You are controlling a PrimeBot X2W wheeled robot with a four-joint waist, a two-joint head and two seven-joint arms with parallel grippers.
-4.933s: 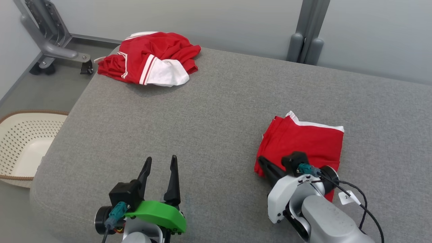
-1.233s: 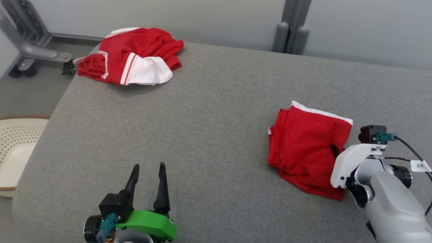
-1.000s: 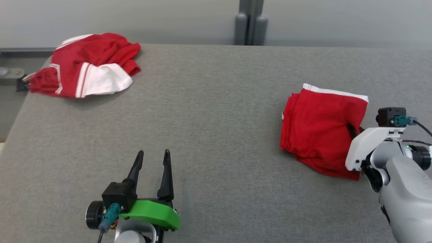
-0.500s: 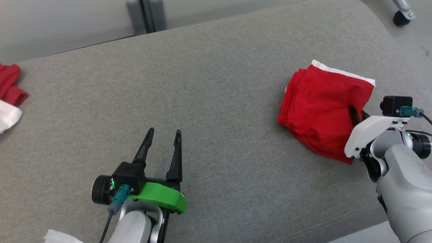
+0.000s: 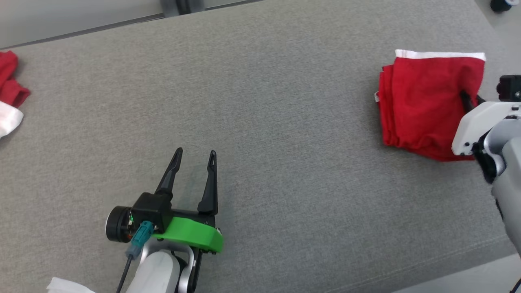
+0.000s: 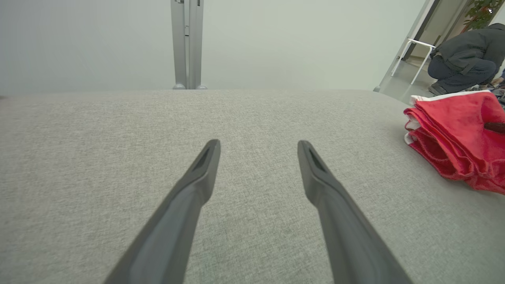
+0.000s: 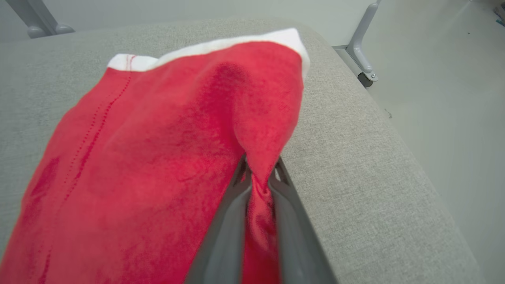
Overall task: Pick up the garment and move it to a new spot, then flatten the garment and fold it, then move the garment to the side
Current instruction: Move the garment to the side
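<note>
Garment: red, folded, right end of cushion.
R gripper: clamped on garment fold.
L gripper: fingers apart, empty, mid-cushion.

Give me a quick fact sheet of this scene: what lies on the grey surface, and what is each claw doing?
surface: grey fabric top
folded garment: red with a white band, near the surface's right end
right gripper: shut on a pinch of the folded garment's edge
left gripper: open, empty, pointing across bare surface
second garment: red and white, crumpled, at the head view's left edge
person: crouching in the background, beyond the surface
</note>
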